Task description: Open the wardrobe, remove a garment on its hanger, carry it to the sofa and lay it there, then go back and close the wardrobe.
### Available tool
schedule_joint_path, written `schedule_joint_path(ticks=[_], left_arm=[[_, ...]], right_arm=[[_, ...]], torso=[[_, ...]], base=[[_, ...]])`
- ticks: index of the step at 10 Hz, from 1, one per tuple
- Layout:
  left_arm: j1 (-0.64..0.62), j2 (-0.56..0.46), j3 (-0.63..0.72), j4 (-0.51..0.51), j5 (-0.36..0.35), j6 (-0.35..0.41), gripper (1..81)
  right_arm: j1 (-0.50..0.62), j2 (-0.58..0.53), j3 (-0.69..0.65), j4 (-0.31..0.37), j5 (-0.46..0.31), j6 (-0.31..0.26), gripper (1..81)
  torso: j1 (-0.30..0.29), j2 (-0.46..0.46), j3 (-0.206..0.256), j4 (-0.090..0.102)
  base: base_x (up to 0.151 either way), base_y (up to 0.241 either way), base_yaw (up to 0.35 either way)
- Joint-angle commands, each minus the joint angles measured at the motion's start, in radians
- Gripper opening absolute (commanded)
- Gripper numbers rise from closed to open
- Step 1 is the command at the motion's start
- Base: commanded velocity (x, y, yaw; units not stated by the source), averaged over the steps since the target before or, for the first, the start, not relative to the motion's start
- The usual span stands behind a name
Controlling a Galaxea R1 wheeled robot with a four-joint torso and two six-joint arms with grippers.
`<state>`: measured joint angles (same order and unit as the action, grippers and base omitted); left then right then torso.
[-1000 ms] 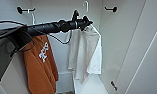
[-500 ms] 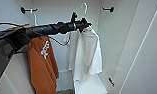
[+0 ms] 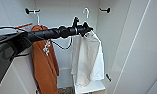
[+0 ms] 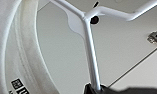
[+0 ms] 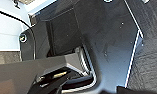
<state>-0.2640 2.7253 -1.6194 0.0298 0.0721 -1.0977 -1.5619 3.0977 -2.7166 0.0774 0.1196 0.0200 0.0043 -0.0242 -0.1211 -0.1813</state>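
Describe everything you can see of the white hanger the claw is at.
The white hanger is thin and looks like plastic, with a curved hook at its top and a straight neck that forks into two arms. It hangs upright inside the open wardrobe, carrying the off-white garment. The left claw grips it just below the hook.

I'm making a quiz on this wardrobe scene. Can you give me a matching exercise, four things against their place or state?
Things:
1. white garment
2. orange garment
3. left gripper
4. hanger

Descriptions:
A. hangs at the left of the open wardrobe
B. closed on one of the hanger's arms
C. its hook curves up above the arm
D. drapes below the gripper, right of the orange one

Pairs: 1-D, 2-A, 3-B, 4-C
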Motion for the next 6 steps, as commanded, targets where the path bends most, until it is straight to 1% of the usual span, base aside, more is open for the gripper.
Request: schedule_joint_path(ticks=[1,3,5,6], left_arm=[[-0.186,0.002,0.018,0.03,-0.051,0.021,1.0],[-0.169,-0.001,0.042,0.03,-0.052,0.022,1.0],[-0.152,-0.005,0.07,0.033,-0.083,0.024,1.0],[-0.143,-0.007,0.081,0.033,-0.086,0.025,1.0]], right_arm=[[0.03,0.006,0.005,0.004,-0.057,-0.002,81.1],[0.032,0.006,0.005,0.004,-0.057,-0.002,81.1],[0.032,0.006,0.005,0.004,-0.047,-0.002,81.1],[0.029,0.006,0.005,0.004,-0.047,-0.002,81.1]], torso=[[0.0,0.0,0.0,0.0],[0.0,0.0,0.0,0.0],[0.0,0.0,0.0,0.0],[0.0,0.0,0.0,0.0]], base=[[-0.107,0.0,0.0],[-0.106,0.0,0.0],[-0.107,0.0,0.0],[-0.106,0.0,0.0]])
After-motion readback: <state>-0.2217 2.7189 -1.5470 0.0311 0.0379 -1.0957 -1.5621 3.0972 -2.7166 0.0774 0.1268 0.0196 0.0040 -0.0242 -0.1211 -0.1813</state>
